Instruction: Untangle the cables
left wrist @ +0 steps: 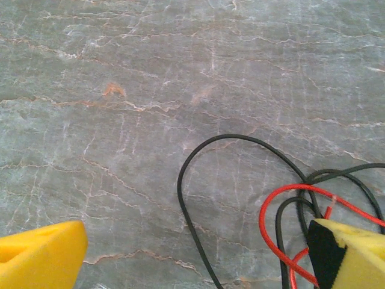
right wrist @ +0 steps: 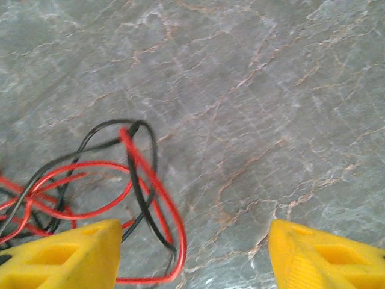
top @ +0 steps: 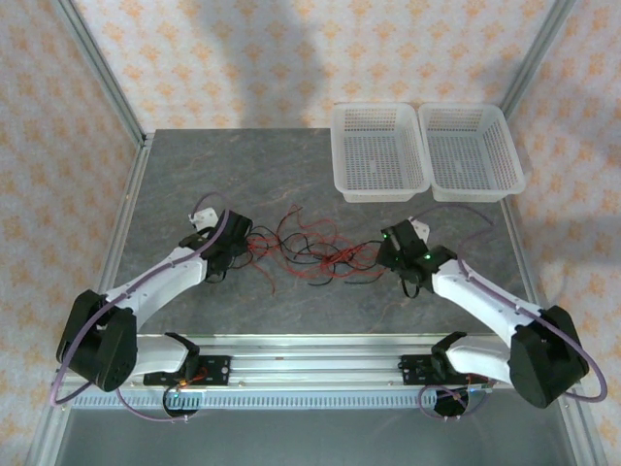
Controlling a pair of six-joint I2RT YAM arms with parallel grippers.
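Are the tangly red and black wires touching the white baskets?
Apart. In the top view, a strip of bare table lies between the cables and the nearest basket.

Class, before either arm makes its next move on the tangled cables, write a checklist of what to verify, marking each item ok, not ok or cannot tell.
1. Left gripper open: ok, fingers wide apart.
2. Right gripper fully open: not ok, fingers only partly apart.
3. Something between the left fingers to grasp: ok, a black loop lies there.
4. Something between the right fingers: ok, a red loop lies beside one finger.
5. Cables separated: not ok, one tangled clump.
6. Fingers clear of the table: cannot tell.
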